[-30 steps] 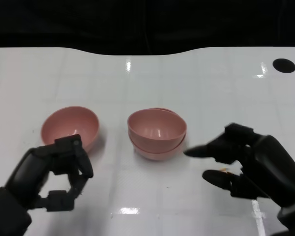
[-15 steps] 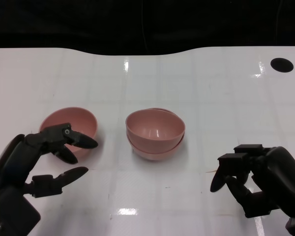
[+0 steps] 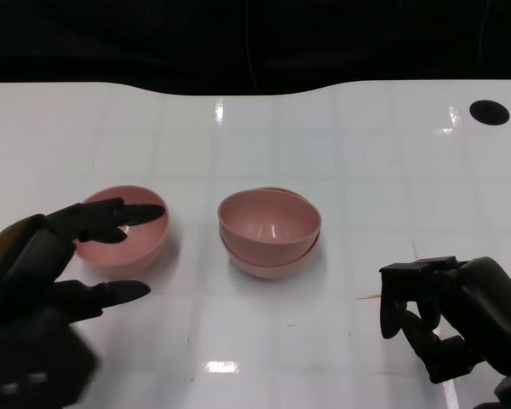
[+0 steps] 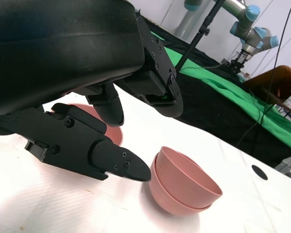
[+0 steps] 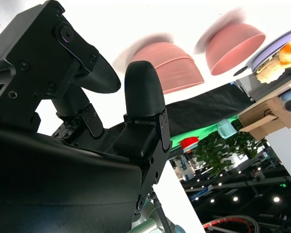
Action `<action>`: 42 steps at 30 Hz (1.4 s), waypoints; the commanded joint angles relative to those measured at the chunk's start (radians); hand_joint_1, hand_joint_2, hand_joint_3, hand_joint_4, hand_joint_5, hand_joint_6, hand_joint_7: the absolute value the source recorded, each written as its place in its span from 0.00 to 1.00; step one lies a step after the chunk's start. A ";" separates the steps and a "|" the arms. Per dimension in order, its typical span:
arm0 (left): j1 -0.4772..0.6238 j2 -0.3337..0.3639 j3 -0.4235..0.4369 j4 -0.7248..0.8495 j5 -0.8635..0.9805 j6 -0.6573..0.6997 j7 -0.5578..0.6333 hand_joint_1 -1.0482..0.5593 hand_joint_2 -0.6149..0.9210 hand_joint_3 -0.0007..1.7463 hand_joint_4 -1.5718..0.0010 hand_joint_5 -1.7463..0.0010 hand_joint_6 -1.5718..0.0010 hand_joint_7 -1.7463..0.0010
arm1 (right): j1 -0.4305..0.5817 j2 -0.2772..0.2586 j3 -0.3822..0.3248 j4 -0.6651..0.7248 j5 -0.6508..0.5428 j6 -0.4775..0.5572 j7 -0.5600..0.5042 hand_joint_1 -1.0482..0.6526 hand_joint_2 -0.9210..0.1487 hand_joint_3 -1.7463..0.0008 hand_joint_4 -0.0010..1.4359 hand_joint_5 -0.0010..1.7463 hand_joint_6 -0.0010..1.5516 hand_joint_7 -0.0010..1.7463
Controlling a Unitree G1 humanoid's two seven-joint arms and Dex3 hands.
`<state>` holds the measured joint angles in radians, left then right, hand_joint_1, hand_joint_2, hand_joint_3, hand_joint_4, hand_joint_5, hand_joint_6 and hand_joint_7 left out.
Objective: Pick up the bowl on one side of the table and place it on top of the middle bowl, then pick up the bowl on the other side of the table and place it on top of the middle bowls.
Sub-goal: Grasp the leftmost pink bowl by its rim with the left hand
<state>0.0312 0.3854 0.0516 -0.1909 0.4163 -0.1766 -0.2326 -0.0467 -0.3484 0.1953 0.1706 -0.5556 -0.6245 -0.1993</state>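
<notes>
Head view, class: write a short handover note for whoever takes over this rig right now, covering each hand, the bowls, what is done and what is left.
Left hand: open, fingers spread, reaching at the single bowl, not gripping it.
Right hand: fingers curled in, holding nothing, apart from the bowls.
Bowls: the stack of two sits at the table's middle; the single bowl stands on the robot's left.
Done: one side bowl is stacked.
Left: grasp the single bowl and set it on the stack.
</notes>
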 commanded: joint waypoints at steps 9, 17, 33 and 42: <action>-0.097 0.088 -0.127 0.014 0.323 0.136 0.028 0.29 0.98 0.00 0.81 0.73 0.74 1.00 | 0.001 0.002 -0.007 -0.026 0.005 0.036 0.024 0.57 0.73 0.07 0.69 1.00 0.53 0.92; -0.244 0.094 -0.281 0.250 0.513 0.179 0.068 0.30 0.97 0.00 0.75 0.79 0.73 1.00 | 0.005 0.004 0.002 -0.038 -0.007 0.039 0.029 0.57 0.72 0.08 0.69 1.00 0.52 0.92; -0.492 0.054 -0.477 0.752 0.548 0.148 0.232 0.38 1.00 0.01 0.56 0.91 0.64 0.98 | 0.013 0.009 0.003 -0.055 -0.020 0.051 0.036 0.57 0.71 0.09 0.68 1.00 0.53 0.90; -0.583 0.049 -0.528 0.986 0.496 -0.016 0.396 0.47 0.98 0.14 0.40 0.10 0.32 0.58 | 0.016 0.009 0.004 -0.062 -0.015 0.052 0.046 0.57 0.70 0.09 0.68 1.00 0.53 0.89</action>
<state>-0.5352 0.4265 -0.4695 0.7653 0.9234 -0.1726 0.1360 -0.0345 -0.3317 0.2041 0.1189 -0.5780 -0.5751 -0.1580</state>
